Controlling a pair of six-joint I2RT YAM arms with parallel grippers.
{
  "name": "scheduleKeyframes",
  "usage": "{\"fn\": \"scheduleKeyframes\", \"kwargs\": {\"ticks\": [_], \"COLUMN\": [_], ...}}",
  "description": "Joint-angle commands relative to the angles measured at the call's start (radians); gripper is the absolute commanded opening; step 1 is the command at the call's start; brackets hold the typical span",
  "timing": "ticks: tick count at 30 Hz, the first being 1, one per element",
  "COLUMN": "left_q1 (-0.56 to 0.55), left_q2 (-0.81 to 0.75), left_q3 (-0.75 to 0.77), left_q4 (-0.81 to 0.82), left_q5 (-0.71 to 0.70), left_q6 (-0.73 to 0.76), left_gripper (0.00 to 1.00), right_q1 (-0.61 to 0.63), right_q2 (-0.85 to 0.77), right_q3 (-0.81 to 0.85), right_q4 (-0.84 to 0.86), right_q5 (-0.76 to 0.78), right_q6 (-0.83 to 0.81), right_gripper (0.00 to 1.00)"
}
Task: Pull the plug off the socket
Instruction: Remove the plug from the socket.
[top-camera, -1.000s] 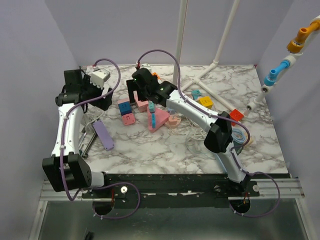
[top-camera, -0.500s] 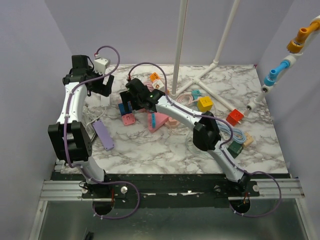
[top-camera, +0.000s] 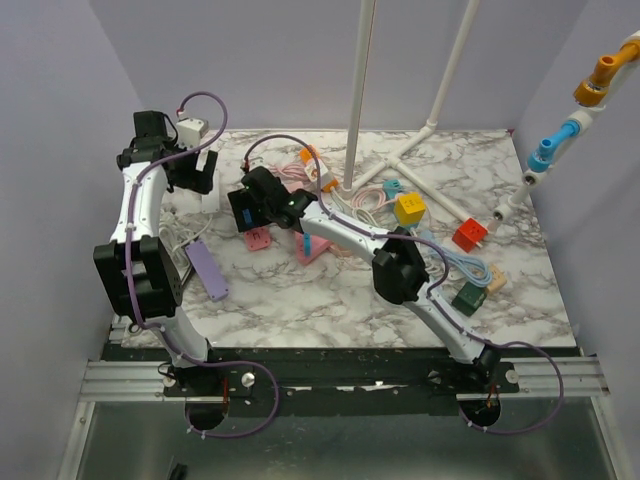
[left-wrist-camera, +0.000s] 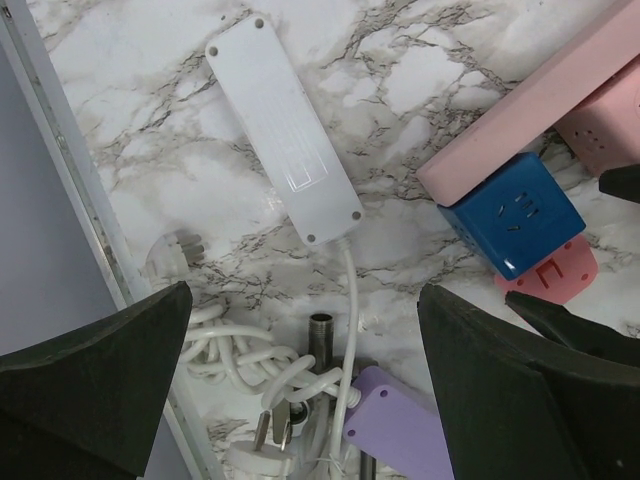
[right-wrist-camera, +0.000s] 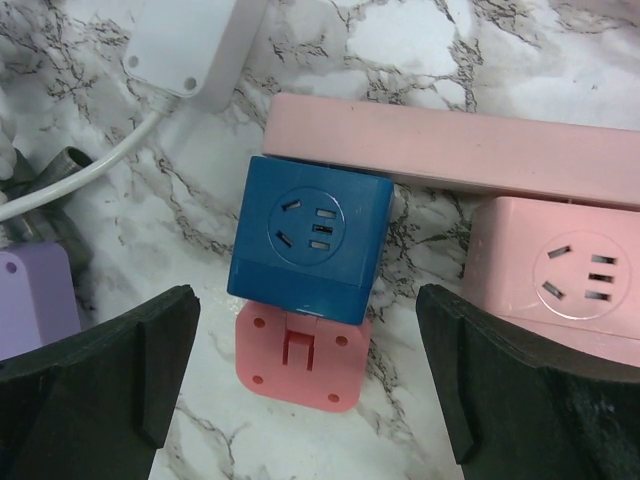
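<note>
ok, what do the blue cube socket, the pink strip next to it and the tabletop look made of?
Blue cube socket: moulded plastic, matte with a slight sheen; rounded edges, moulded pin slots.
Pink power strip: same sort of plastic, matte, uniform colour.
Tabletop: marble pattern, smooth; likely a printed laminate or film rather than stone, can't confirm.
</note>
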Motion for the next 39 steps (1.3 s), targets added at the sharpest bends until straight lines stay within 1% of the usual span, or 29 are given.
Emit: {"fn": "scheduleKeyframes", "kwargs": {"ticks": [1,9,13,16,18,20,23,24,26,29,32,36,39], "left_q1": [0.004,0.021,0.033,0.037,0.038,0.041,0.043,0.042,0.042,0.042,0.042,0.035,0.016], "left_q2": [-0.059,-0.102,-0.121,-0.133,-0.141,-0.147,-0.155,-0.157,-0.162,-0.167,-0.174,-0.183,-0.194], "left_q3": [-0.037,-0.095,-0.118,-0.136,-0.151,-0.164,-0.181,-0.185,-0.195,-0.208,-0.218,-0.239,-0.269], "left_q4": [-0.016,-0.005,-0.006,-0.005,0.0,0.001,0.004,0.005,0.005,-0.006,-0.031,-0.069,-0.094], "left_q5": [0.002,-0.002,-0.003,-0.005,-0.007,-0.009,-0.013,-0.016,-0.019,-0.013,0.008,0.047,0.072], "left_q6": [0.011,0.029,0.039,0.047,0.051,0.053,0.056,0.059,0.066,0.079,0.09,0.113,0.142], "left_gripper": [0.99,0.99,0.98,0.98,0.98,0.98,0.99,0.98,0.99,0.98,0.98,0.99,0.98], "right_q1": [0.009,0.023,0.025,0.028,0.031,0.036,0.049,0.054,0.07,0.093,0.122,0.158,0.181], "right_q2": [0.061,0.131,0.129,0.111,0.116,0.124,0.1,0.083,0.041,-0.048,-0.163,-0.326,-0.427], "right_q3": [0.035,0.102,0.053,0.002,0.012,0.029,-0.007,-0.037,-0.109,-0.258,-0.459,-0.73,-0.876], "right_q4": [0.041,0.092,0.155,0.218,0.231,0.228,0.232,0.237,0.246,0.27,0.311,0.396,0.437], "right_q5": [0.018,0.044,0.074,0.09,0.087,0.081,0.081,0.087,0.106,0.117,0.133,0.11,0.081], "right_q6": [-0.017,-0.025,-0.014,-0.011,-0.013,-0.018,-0.027,-0.032,-0.042,-0.044,-0.045,-0.03,0.001], "right_gripper": [1.0,1.0,1.0,0.96,0.91,0.82,0.61,0.56,0.49,0.4,0.37,0.37,0.37]}}
